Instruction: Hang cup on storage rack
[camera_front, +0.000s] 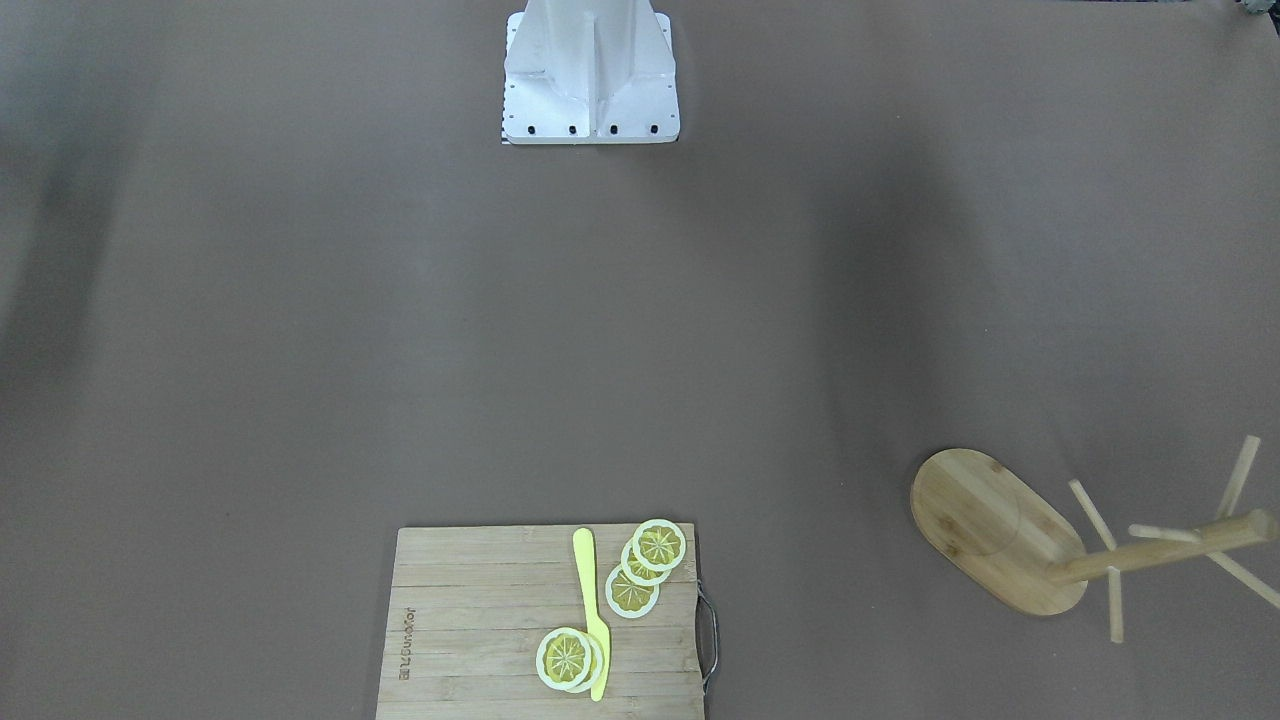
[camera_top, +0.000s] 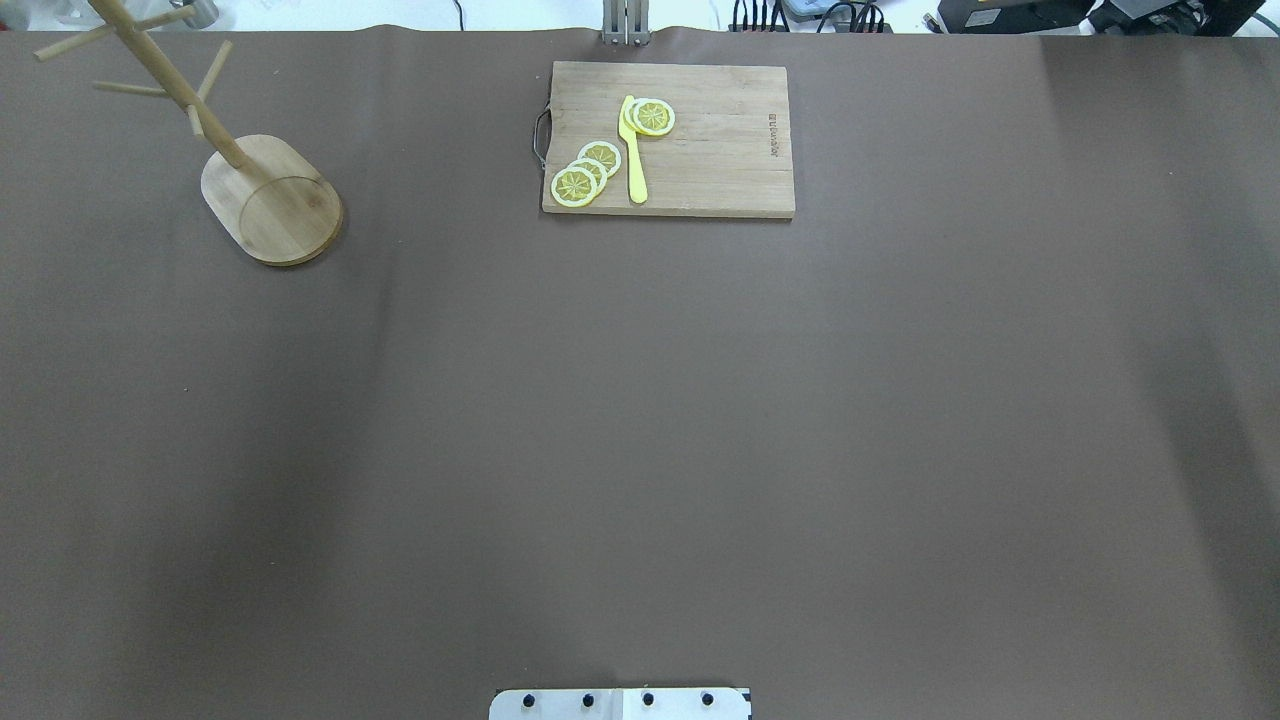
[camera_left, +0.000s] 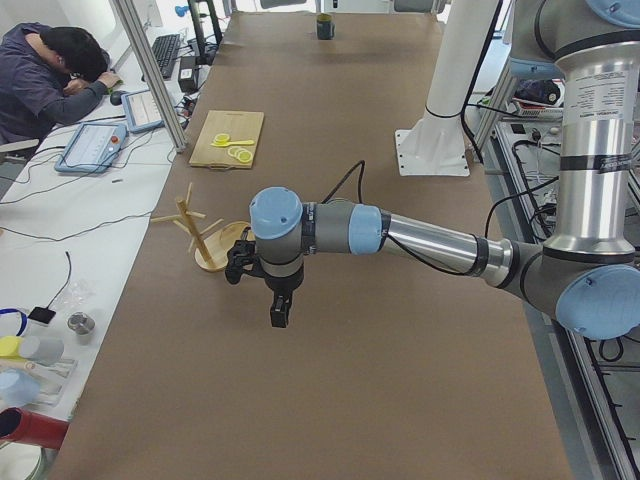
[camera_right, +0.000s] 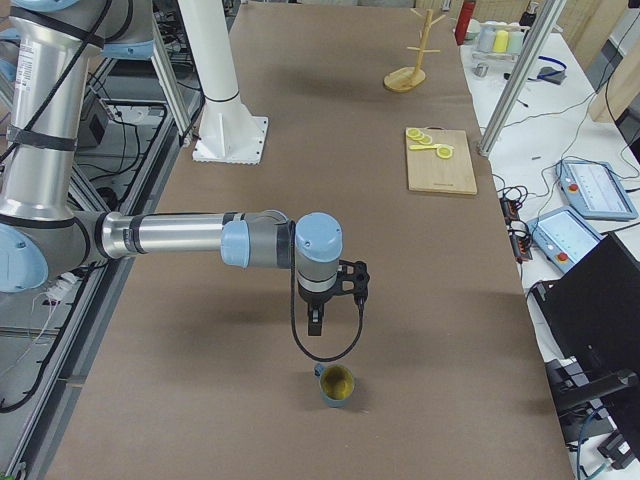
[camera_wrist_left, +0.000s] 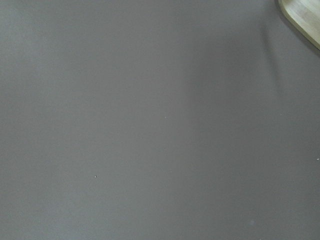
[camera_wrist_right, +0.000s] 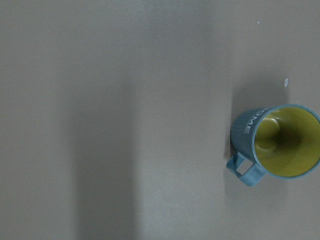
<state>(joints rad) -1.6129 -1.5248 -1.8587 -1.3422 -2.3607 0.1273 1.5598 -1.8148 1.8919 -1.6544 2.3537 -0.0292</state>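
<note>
The jaws of both grippers show only in the side views, so I cannot tell how wide they stand. The brown table (camera_top: 640, 420) fills every view. The left arm (camera_left: 420, 235) and the right arm (camera_right: 180, 238) each reach out level above it. The left gripper (camera_left: 279, 312) and the right gripper (camera_right: 316, 325) point down, clear of the surface and holding nothing.

Seen from overhead, the bamboo cutting board (camera_top: 720, 150) lies at 12 o'clock on the table. The storage rack (camera_top: 275, 205) stands upright at 10 o'clock, well apart from the board.

The cup (camera_wrist_right: 287, 142) stands upright on the table, mouth up. In the right side view it is near the right gripper, at its 5 o'clock and not touching it. In the wrist view its handle sticks out at 8 o'clock.

On the board a yellow knife (camera_top: 634, 160) lies flat. Lemon slices (camera_top: 575, 186) overlap at its 8 o'clock, and more lie by its tip at 12 o'clock.
</note>
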